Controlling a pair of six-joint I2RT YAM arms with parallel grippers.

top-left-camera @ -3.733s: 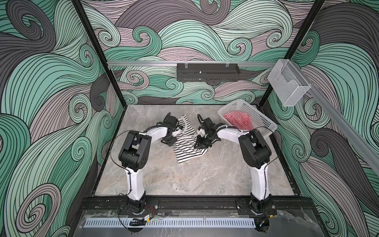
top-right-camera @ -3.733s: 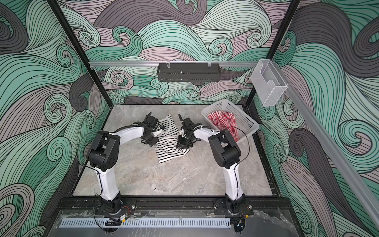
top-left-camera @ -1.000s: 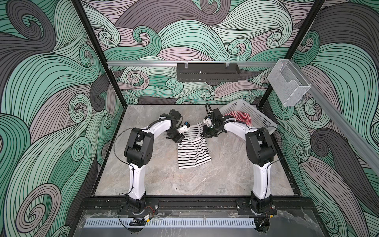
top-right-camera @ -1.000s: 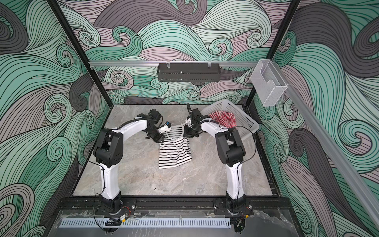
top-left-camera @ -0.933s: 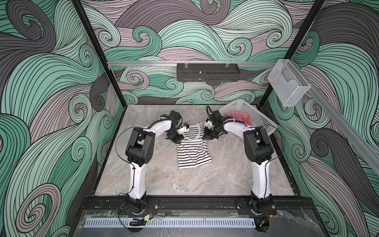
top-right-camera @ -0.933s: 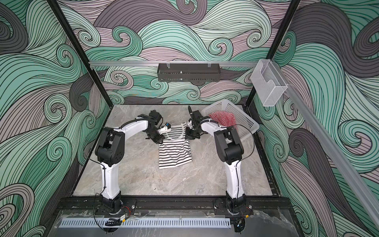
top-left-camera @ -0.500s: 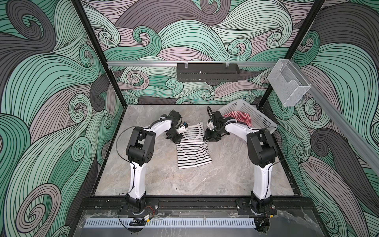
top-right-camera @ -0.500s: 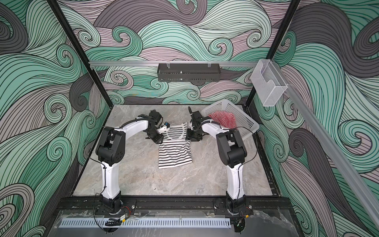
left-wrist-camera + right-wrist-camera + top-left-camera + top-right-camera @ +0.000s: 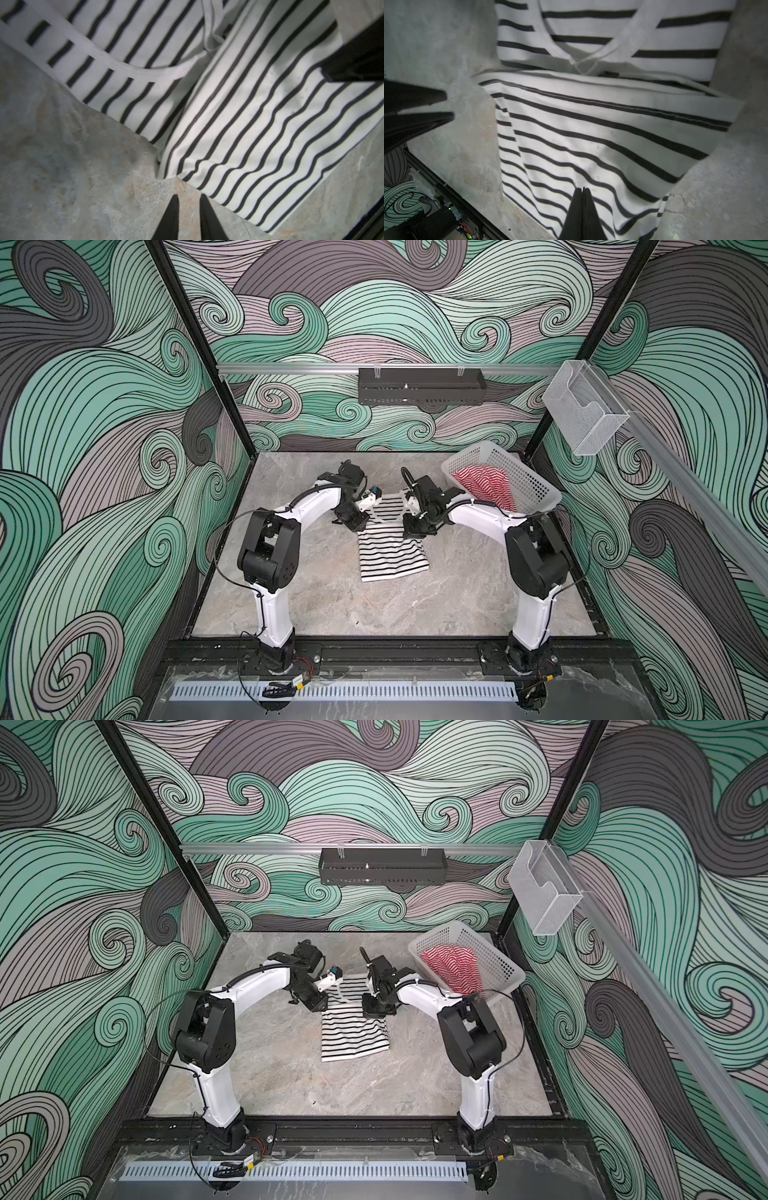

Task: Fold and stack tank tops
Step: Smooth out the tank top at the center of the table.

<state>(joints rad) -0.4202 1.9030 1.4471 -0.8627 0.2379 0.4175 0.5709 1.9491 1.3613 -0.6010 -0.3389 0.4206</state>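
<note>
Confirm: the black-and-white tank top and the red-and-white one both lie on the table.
Wrong: the red-and-white tank top sits in the white basket, seen in both top views. The black-and-white tank top does lie on the table.

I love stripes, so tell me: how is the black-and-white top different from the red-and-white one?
The black-and-white top has black stripes; the red-and-white top has red ones. The black-and-white top lies spread out on the table; the red-and-white top sits bunched up in the white basket. Both are striped on white.
</note>
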